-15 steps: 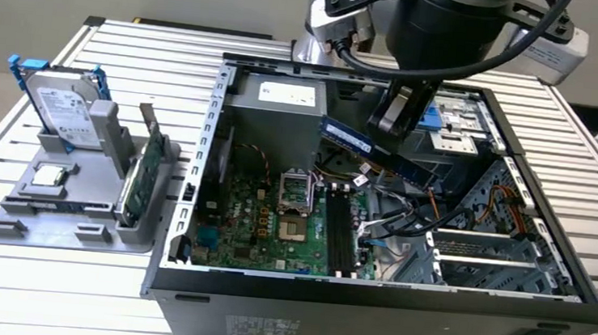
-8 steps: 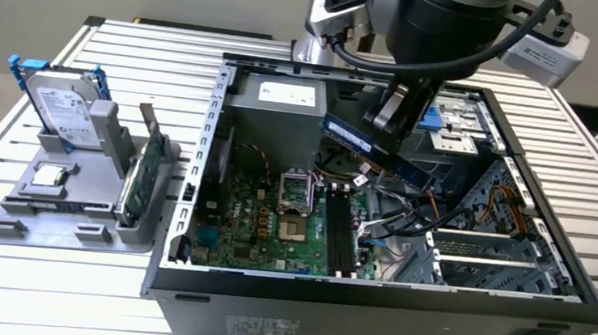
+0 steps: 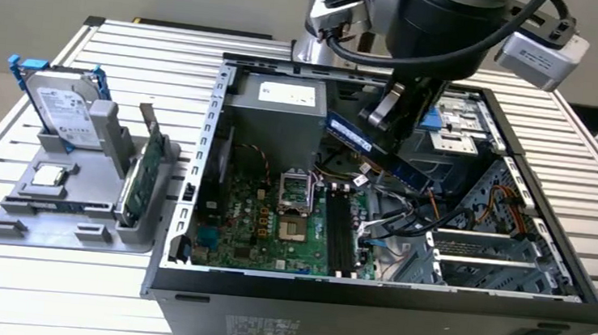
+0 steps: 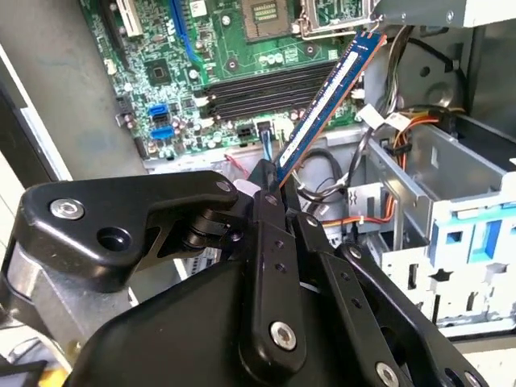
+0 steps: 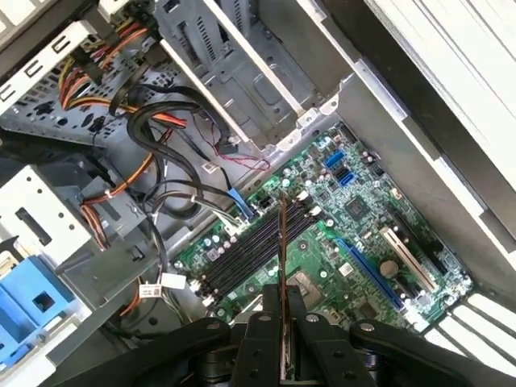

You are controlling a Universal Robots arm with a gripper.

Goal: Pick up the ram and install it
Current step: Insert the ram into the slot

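Note:
The ram [image 3: 378, 152] is a slim blue-black stick, held tilted in the air above the inside of the open computer case [image 3: 375, 292]. My gripper [image 3: 392, 119] is shut on its middle. In the second wrist view the ram [image 4: 330, 93] sticks out slantwise from the gripper [image 4: 271, 184] over the motherboard. In the first wrist view the ram [image 5: 283, 242] shows edge-on, rising from the gripper [image 5: 282, 302] and lying across the black memory slots [image 5: 250, 251]. Those slots [image 3: 342, 232] hold nothing, and the stick hangs well above them.
A grey tray [image 3: 69, 200] at the exterior view's left carries a silver hard drive [image 3: 66, 106] with blue rails, a green expansion card [image 3: 145, 172] and a processor [image 3: 51, 177]. Inside the case are the power supply [image 3: 277, 113], loose cables [image 3: 408, 218] and drive cages [image 3: 487, 249].

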